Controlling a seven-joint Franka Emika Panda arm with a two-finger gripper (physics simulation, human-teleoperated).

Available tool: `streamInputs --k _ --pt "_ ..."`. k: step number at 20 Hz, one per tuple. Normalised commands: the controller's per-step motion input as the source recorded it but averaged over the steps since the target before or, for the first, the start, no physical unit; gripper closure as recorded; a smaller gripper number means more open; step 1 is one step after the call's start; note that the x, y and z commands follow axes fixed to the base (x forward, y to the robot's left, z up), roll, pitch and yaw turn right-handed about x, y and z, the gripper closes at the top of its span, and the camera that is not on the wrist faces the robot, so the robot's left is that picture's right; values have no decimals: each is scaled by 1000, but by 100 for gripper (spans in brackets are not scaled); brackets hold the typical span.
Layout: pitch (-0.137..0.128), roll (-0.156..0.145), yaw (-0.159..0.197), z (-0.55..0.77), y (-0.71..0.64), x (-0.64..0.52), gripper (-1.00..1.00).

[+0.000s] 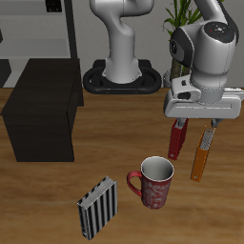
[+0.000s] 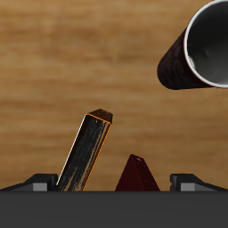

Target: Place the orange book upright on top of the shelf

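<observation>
Left to right in your exterior view: shelf [image 1: 43, 119], mid-left; striped book [image 1: 97, 207], bottom; mug [image 1: 153, 180]; red book [image 1: 176, 139]; orange book [image 1: 200, 156], centre-right, standing below your gripper [image 1: 204, 122]. Whether the jaws clamp it, you cannot tell.

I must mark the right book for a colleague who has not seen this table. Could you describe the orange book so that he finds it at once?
Find the gripper hanging over the table near the red mug. Two thin books stand under it, side by side. The orange book is the bright one, farther from the black shelf; its neighbour, the dark red book, is duller.
</observation>
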Motion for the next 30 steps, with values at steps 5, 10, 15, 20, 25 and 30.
streamInputs --k 5,10,15,20,25,30 --pt "-40 26 1 -200 245 12 -100" --pt "-15 22 -17 -244 220 13 -100" --pt "15 3 -6 -167 59 56 -100" --pt "27 12 -6 -199 39 47 -100" --pt "20 18 -14 -98 -21 3 -100" --pt "35 22 -11 -139 -95 43 100"
